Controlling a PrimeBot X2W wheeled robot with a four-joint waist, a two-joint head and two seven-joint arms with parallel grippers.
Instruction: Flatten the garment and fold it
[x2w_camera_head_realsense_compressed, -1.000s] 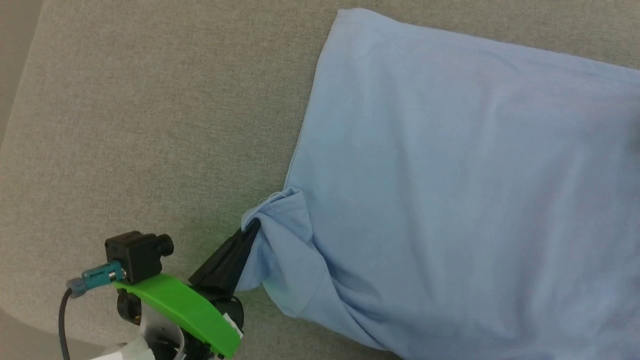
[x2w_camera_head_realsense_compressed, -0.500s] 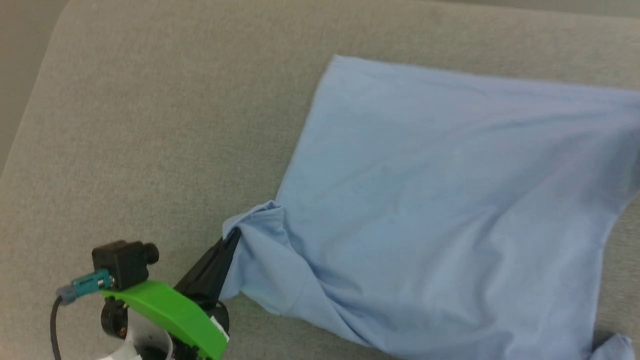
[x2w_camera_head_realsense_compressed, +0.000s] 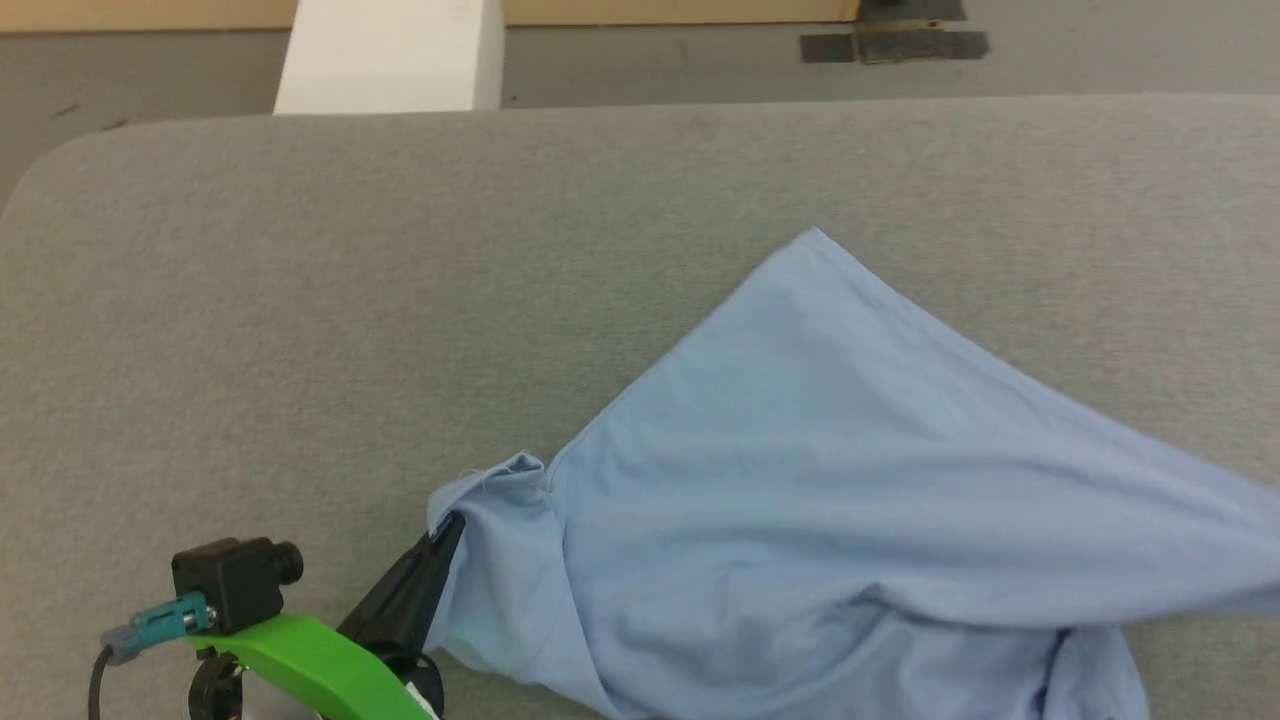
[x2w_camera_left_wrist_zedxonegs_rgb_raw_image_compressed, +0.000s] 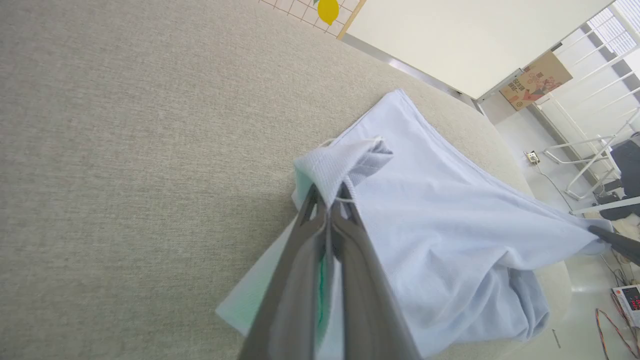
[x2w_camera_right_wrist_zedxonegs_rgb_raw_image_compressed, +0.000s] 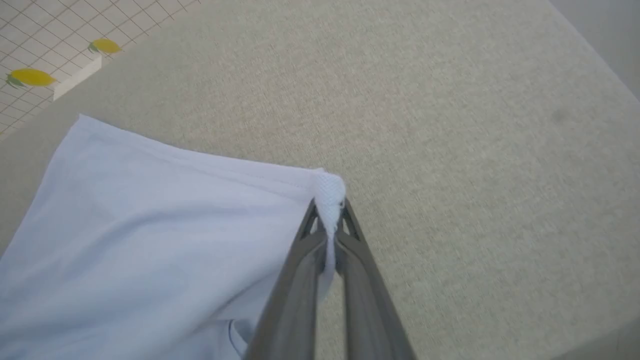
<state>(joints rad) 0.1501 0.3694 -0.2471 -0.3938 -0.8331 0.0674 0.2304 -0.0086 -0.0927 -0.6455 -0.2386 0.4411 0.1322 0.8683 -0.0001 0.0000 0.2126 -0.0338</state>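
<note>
Head view puts my left gripper (x2w_camera_head_realsense_compressed: 443, 535) clamped on a bunched corner of the garment (x2w_camera_head_realsense_compressed: 800, 470). The garment stretches rightward over the grey cushion (x2w_camera_head_realsense_compressed: 300, 300) to my right gripper (x2w_camera_right_wrist_zedxonegs_rgb_raw_image_compressed: 330, 212), which is pinched shut on the hem. I judge the next pull should run along that line.

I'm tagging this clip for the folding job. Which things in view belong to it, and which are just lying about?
Job: shirt; left gripper, jaws shut on a shirt edge; right gripper, jaws shut on another edge; grey surface under it.
Lying about: white block; dark floor patch; lemon prints; poster.
</note>
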